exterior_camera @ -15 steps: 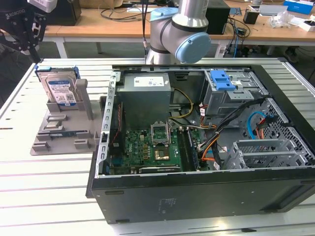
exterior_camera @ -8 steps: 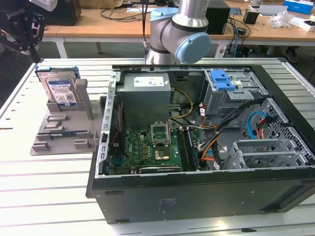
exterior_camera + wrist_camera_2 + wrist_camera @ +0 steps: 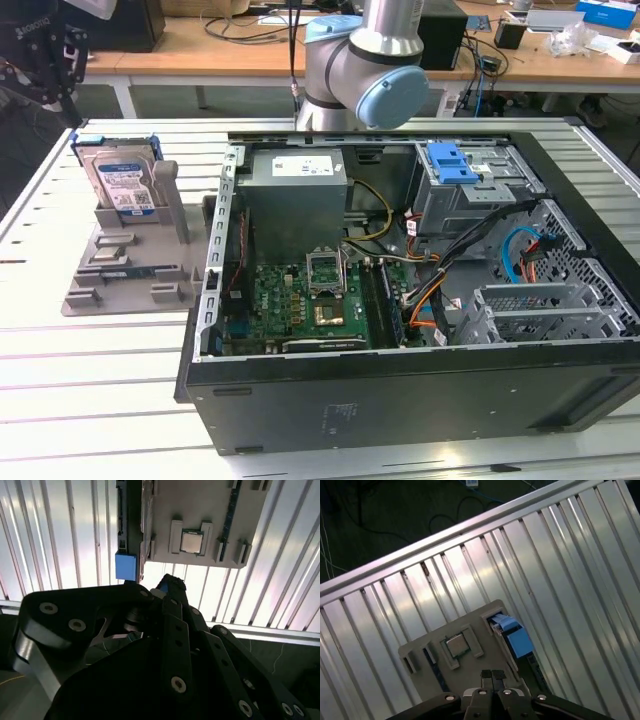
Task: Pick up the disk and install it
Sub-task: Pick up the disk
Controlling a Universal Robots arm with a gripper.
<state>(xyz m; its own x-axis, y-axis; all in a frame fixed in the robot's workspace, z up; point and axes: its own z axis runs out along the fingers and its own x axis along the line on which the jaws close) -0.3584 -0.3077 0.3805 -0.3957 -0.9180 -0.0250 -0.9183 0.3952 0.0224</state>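
Observation:
The disk (image 3: 120, 180), silver with a white-and-blue label and a blue carrier, stands upright in a grey holder (image 3: 120, 275) on the slatted table, at the exterior view's left. My black gripper (image 3: 55, 75) hangs above and behind it, apart from it. In the first wrist view the gripper (image 3: 492, 676) is shut with nothing between its fingertips, over the grey holder (image 3: 465, 672). The disk's blue carrier end (image 3: 512, 635) lies beside it. In the second wrist view the disk (image 3: 125, 566) is seen edge-on beyond the gripper's linkages.
An open computer case (image 3: 400, 400) lies on the table to the exterior view's right of the holder, with a grey power supply (image 3: 297, 190), motherboard (image 3: 310, 300), cables and a drive cage with a blue latch (image 3: 452, 160). A processor chip (image 3: 191, 542) sits in the holder.

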